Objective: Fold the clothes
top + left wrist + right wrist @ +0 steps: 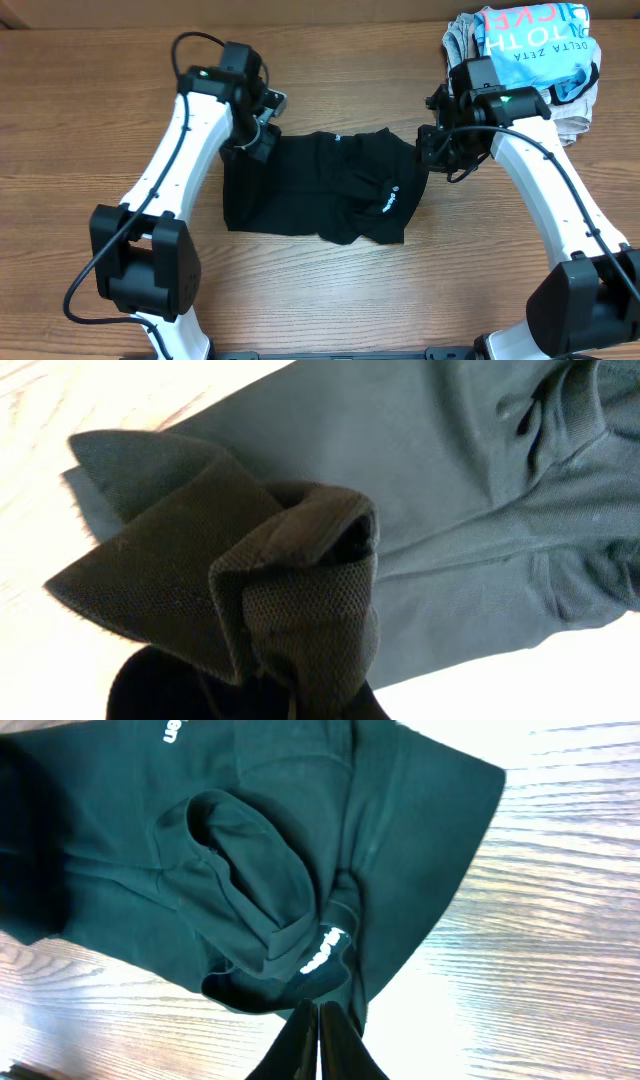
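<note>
Overhead | clothes pile (530, 45) partly under right arm (560, 190) — black shirt (320, 190) centre

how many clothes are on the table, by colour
black shirt: 1
light blue printed t-shirt: 1
grey garment under the blue one: 1 visible, more may be hidden in the pile
total: 3 visible

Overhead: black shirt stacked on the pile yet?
No, the black shirt lies crumpled by itself, apart from the clothes pile in the corner.
</note>
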Robot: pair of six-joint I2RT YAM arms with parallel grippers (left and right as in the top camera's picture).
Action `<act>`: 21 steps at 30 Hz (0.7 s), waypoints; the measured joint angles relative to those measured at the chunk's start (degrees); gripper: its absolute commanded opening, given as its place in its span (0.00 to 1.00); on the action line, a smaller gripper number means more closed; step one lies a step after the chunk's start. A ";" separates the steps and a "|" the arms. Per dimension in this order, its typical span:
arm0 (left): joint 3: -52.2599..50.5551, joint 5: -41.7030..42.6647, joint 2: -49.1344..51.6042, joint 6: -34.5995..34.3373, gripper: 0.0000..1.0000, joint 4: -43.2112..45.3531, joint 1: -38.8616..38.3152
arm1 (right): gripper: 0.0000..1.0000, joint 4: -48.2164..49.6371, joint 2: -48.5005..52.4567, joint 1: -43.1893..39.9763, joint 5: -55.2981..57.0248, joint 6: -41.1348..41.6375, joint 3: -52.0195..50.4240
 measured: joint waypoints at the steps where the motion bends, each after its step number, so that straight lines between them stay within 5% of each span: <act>1: -0.83 0.33 0.00 -0.33 0.11 1.05 -0.63 | 0.07 -0.02 0.00 -0.26 0.00 -0.11 0.00; 2: -1.62 0.87 0.02 -0.74 0.29 2.21 -1.33 | 0.08 0.00 0.00 -0.59 0.00 -0.15 0.00; 7: -3.85 4.72 0.02 -1.81 0.74 6.32 -5.77 | 0.10 0.00 0.00 -1.33 0.02 -0.15 0.00; 10: -4.00 6.21 0.02 -2.36 0.87 7.08 -8.31 | 0.14 0.00 0.00 -1.55 0.00 -0.15 0.00; 21: -3.98 5.73 0.02 -4.11 0.93 4.46 -4.52 | 0.29 -0.07 0.00 -1.68 -0.02 -0.76 0.00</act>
